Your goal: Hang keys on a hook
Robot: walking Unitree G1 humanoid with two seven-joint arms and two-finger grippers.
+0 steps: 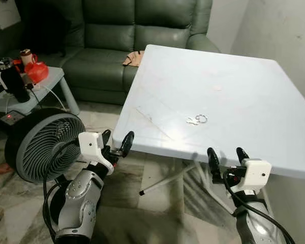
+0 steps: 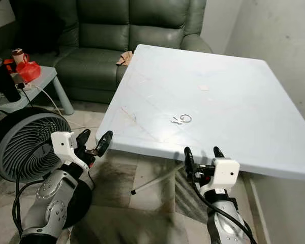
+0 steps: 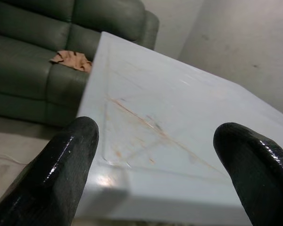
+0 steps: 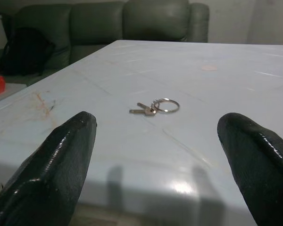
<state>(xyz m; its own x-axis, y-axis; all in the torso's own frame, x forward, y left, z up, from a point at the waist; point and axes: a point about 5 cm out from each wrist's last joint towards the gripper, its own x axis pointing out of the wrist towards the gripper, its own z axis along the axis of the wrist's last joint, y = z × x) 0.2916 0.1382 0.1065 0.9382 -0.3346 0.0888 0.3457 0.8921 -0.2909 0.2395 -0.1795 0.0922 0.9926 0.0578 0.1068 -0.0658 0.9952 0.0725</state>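
A small bunch of keys on a silver ring lies flat on the white table, near its front edge. My right gripper hovers open just before the table's front edge, a little above the top, the keys a short way ahead between its fingers' line. My left gripper is open at the table's front left corner, slightly above the top. I see no hook.
A green sofa stands behind the table with a tan cloth on its seat. A black floor fan sits at my left, beside a low side table carrying red items. A wall runs along the right.
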